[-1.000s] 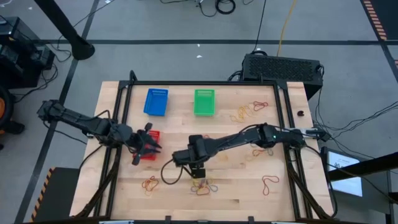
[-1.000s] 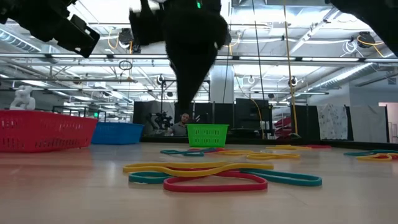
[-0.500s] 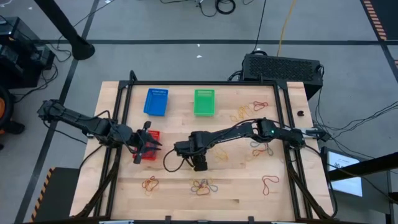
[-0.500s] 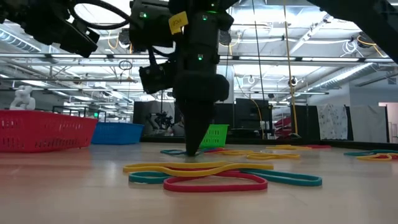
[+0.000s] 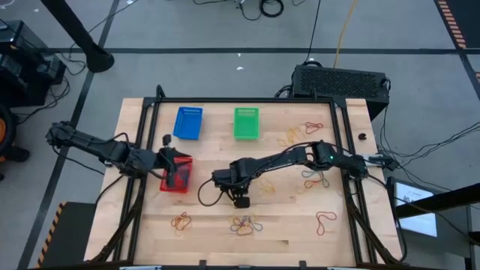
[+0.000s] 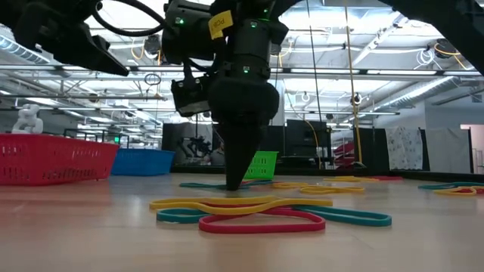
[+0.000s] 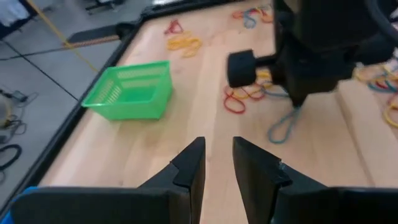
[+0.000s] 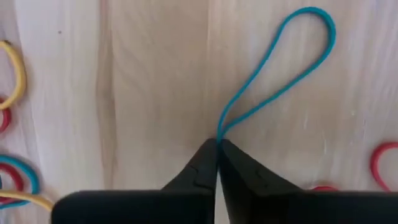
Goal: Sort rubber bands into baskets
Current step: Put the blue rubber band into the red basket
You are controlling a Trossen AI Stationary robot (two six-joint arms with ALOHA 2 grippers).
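My right gripper point(image 5: 240, 201) stands at the table's middle, fingertips down on the wood point(image 6: 233, 185), shut on a teal rubber band point(image 8: 280, 68). My left gripper point(image 5: 178, 171) hovers over the red basket point(image 5: 174, 184), open and empty point(image 7: 217, 155). The blue basket point(image 5: 188, 122) and green basket point(image 5: 246, 122) stand at the far side. A pile of yellow, teal and red rubber bands point(image 5: 244, 223) lies near the front edge, close in the low view point(image 6: 257, 211). My right gripper pinches one end of the teal band's loop point(image 8: 219, 134) between its two fingertips, coming from above and pointing down. The rest of the loop point(image 8: 311, 18) lies slack and flat on the table beyond the fingers.
More rubber bands lie at the front left point(image 5: 180, 220), front right point(image 5: 325, 220), right point(image 5: 315, 178) and far right point(image 5: 292, 135). A black box with a grille point(image 5: 341, 79) stands beyond the far edge. Black frame rails point(image 5: 146, 150) run along the table's sides.
My right gripper has gone from above the front pile a little toward the far edge and down, until its fingertips stand on the table at the teal band. My left gripper has turned over the red basket and shifted slightly toward the far edge.
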